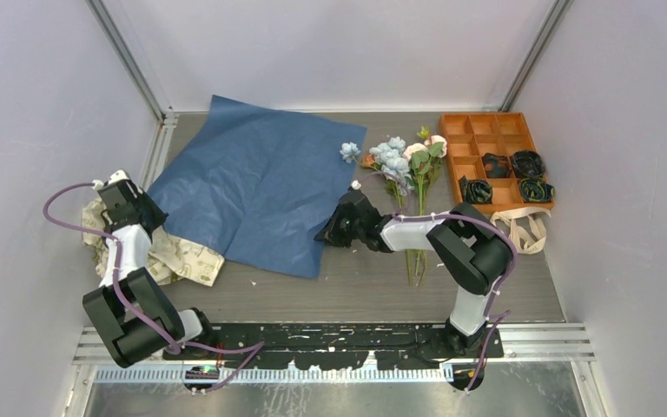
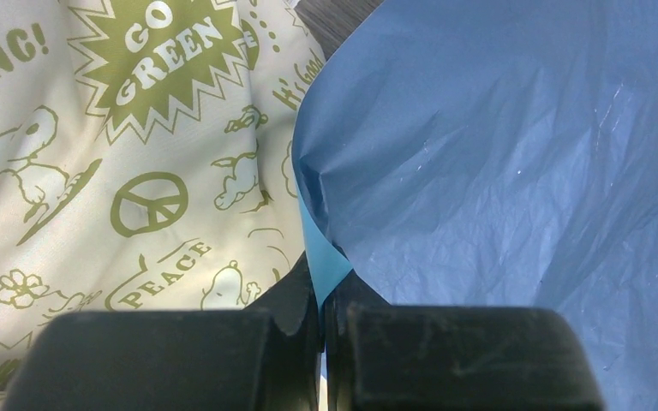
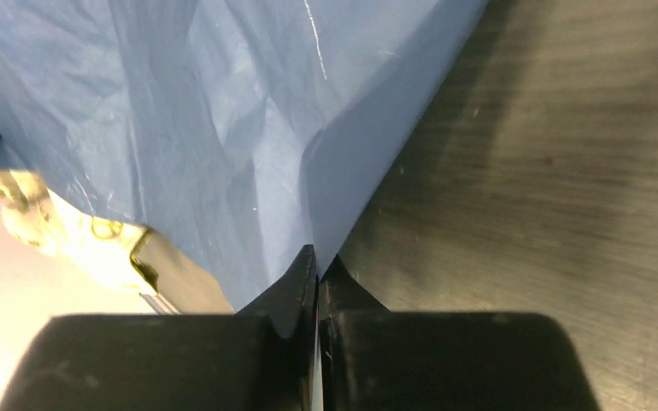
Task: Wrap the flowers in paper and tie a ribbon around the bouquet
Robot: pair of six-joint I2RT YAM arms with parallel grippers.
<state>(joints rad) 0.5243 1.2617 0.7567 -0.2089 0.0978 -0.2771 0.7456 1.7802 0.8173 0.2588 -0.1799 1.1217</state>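
The paper [image 1: 256,187] shows a dark blue face, with a sliver of brighter light blue underside at its left edge. Left of the paper the cloth [image 1: 174,256] is cream printed in olive green: a peace sign, cartoon dogs, "GO GREEN" in a starburst. Right of the paper the flowers [image 1: 404,161] are pale blue, pink-white and orange over green leaves; farther right, an orange tray [image 1: 454,129], black coils [image 1: 528,163] flecked green, a beige ribbon [image 1: 528,230]

Orange divided tray [image 1: 491,130] at the far right corner of the bench [image 1: 382,287], with four dark coils [image 1: 528,162] with green flecks in its nearer compartments, one per compartment. Crumpled cream cloth [image 1: 169,252] at the left edge, green print reading "GO GREEN" and "PEACE", plus a peace sign and cartoon dogs. Metal rail [image 1: 556,340] runs along the near edge.
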